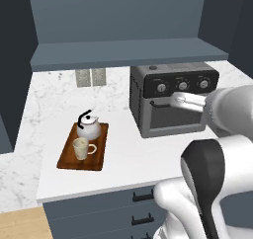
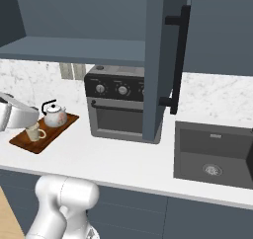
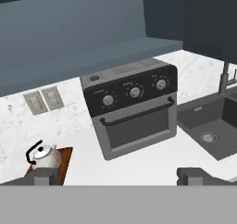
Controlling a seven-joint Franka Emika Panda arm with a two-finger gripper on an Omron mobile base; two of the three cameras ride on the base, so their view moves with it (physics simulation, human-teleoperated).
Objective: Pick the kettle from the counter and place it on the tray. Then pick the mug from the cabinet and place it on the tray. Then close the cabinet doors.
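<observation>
The silvery kettle with its black handle stands on the far end of the reddish-brown tray, which lies on the marble counter. The beige mug sits on the tray just in front of the kettle. Both also show in the right base view: kettle, mug, tray. My gripper is open with nothing between its fingertips, up above the counter to the right of the tray, facing the oven. The cabinet shelf is bare. A cabinet door stands open, its black handle facing right.
A dark toaster oven stands on the counter right of the tray, under the shelf. A sink is set into the counter further right. Two wall outlets sit on the backsplash. Drawers with black handles run below.
</observation>
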